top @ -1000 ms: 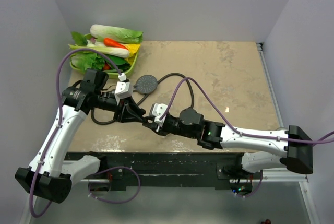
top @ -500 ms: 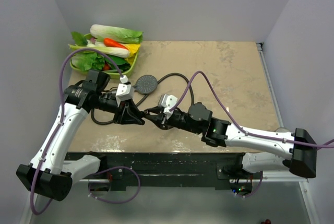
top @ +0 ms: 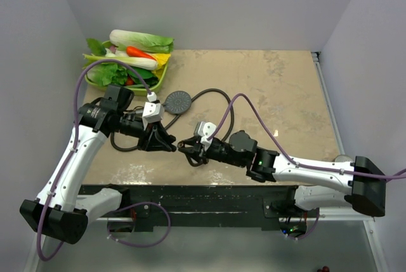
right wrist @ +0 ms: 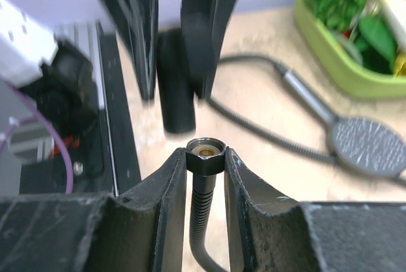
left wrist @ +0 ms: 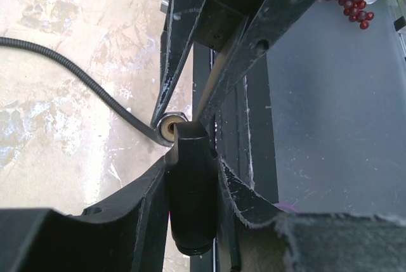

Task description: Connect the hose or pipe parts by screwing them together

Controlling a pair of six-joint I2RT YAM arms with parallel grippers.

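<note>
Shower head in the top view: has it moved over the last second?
No. The shower head lies where it did, beside the near right corner of the green tray.

Blocked — vegetable tray (top: 160, 80) back-left, hose (top: 212, 90) looping mid-table | passable — bare tabletop (top: 285, 94) right

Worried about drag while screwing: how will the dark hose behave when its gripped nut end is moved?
Probably floppy: the hose lies in loose curves on the table. Its nut looks rigid and faceted, so the right gripper should hold it without slipping.
</note>
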